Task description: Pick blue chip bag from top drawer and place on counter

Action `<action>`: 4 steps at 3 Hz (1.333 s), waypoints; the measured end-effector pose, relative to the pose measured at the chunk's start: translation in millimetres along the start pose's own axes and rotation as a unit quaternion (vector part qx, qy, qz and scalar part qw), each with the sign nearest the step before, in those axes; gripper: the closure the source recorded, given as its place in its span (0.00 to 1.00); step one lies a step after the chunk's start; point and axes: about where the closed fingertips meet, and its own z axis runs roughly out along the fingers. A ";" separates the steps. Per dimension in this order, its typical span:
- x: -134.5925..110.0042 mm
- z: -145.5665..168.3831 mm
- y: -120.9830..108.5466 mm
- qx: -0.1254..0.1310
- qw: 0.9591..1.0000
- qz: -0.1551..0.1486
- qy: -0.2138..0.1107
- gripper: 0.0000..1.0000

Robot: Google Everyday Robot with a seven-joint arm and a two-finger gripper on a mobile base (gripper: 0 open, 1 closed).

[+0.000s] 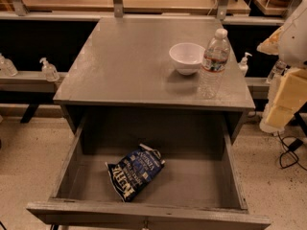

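The top drawer point(192, 214) stands pulled open, the blue chip bag point(136, 172) lying flat on its floor, left of centre and near the front panel. Behind and above the drawer, the counter point(120, 66) carries a white bowl point(186, 57) and a water bottle point(214, 63). Right of the drawer, at the frame's edge, hangs what seems to be the gripper point(287, 99), well apart from the bag; how far open it is cannot be told.

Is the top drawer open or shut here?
Open: top drawer pulled out, blue chip bag lying inside; gripper in view at the right edge.
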 end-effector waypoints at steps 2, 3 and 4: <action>-27.2 31.8 -2.2 -0.037 0.998 -0.046 0.024 0.00; -100.2 77.3 -4.9 -0.060 0.987 -0.145 0.043 0.00; -98.1 76.3 -5.3 -0.058 0.987 -0.142 0.041 0.00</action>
